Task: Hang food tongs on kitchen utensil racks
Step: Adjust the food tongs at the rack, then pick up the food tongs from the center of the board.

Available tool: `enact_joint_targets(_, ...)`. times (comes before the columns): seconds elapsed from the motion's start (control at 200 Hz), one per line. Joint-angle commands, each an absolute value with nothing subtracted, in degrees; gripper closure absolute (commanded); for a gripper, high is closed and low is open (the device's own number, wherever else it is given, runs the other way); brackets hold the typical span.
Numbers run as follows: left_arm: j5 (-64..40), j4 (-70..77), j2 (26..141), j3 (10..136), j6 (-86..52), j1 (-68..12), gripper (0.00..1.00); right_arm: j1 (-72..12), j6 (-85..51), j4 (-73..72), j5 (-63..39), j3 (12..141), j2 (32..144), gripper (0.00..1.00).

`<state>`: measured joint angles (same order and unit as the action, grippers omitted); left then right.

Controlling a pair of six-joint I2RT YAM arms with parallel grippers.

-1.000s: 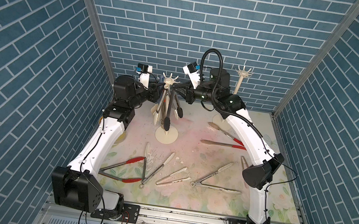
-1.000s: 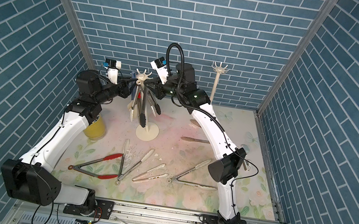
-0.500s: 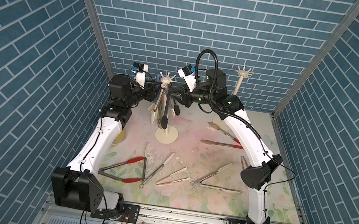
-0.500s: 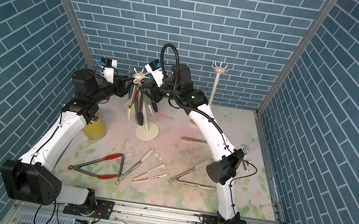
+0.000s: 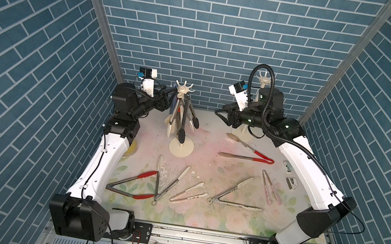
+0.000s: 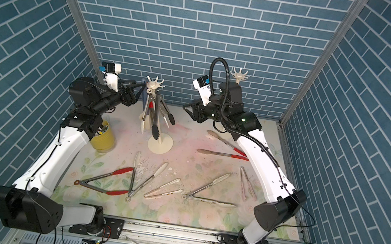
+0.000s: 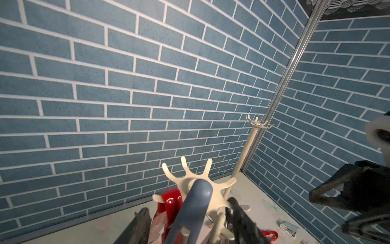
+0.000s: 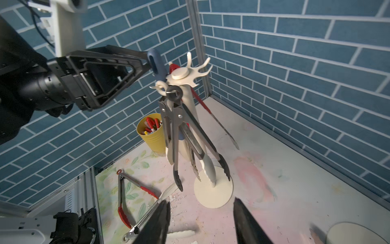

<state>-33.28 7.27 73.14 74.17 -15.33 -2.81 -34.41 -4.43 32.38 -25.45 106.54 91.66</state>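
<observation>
Blue brick-pattern walls (image 5: 203, 24) enclose a floral table mat (image 5: 213, 135), and two white-and-black arms reach in from the near rail toward the back. The left arm (image 5: 107, 156) stretches to the nearer kitchen utensil rack (image 5: 184, 90), which stands upright on its round base left of centre. The right arm (image 5: 308, 171) bends in front of the second rack (image 6: 240, 74), which stands in the back right corner. Several food tongs hang from the nearer rack's crown: steel black-tipped tongs (image 8: 175, 137), cream-tipped tongs (image 8: 207, 166), red-handled tongs (image 7: 171, 202) and slim blue tongs (image 7: 196, 202). Others lie flat on the mat. Red-tipped tongs (image 5: 132, 184) are spread in a V at the front left. Beside them lie steel tongs with cream tips (image 5: 172, 183), slim beige tongs (image 5: 191, 197) and a second steel pair (image 5: 231, 189). Pink tongs (image 5: 267, 188) and one pair of beige-tipped tongs with a red handle (image 5: 246, 158) lie near the right arm. A yellow cup (image 6: 104, 138) of markers stands just beside the left arm. The left gripper (image 8: 149, 62) is at the crown, its fingers (image 7: 242, 219) spread either side of the blue tongs' looped top, with a gap on each side, pinching nothing. The right gripper (image 8: 201, 201) hangs well apart from the nearer rack, pointing toward it, its jaws spread and empty.
</observation>
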Motion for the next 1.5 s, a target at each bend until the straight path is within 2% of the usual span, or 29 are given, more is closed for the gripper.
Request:
enact_joint_targets(0.0, -33.92, 9.05, 70.71, 72.68, -16.29, -2.42, 0.23, -32.84, -6.71, 32.26, -21.79, 100.41, 88.24, 0.49)
enact_joint_targets(0.13, -32.92, 8.15, 67.20, 71.48, -15.54, -2.43, 0.09, -31.10, -8.98, 32.27, -18.73, 92.11, 83.51, 0.48)
enact_joint_targets(0.45, -29.42, 0.97, 56.70, 68.52, -10.17, -2.29, 0.01, -28.97, -13.01, 32.87, -10.71, 73.18, 74.54, 0.43)
enact_joint_targets(0.79, -27.48, -2.68, 46.25, 60.48, -7.27, -2.29, 0.01, -26.20, -19.17, 36.58, -8.35, 61.65, 69.69, 0.41)
enact_joint_targets(1.075, -30.36, -2.25, 42.72, 53.55, -9.82, -2.38, 0.01, -23.14, -26.04, 45.97, 3.17, 55.58, 63.46, 0.41)
enact_joint_targets(1.26, -31.02, -1.32, 42.59, 51.03, -10.53, -2.40, 0.01, -17.01, -26.37, 44.91, 0.41, 50.81, 61.90, 0.43)
enact_joint_targets(1.495, -30.32, -1.66, 43.14, 49.66, -10.55, -2.46, 0.01, -11.10, -26.84, 43.05, -3.21, 45.80, 63.90, 0.52)
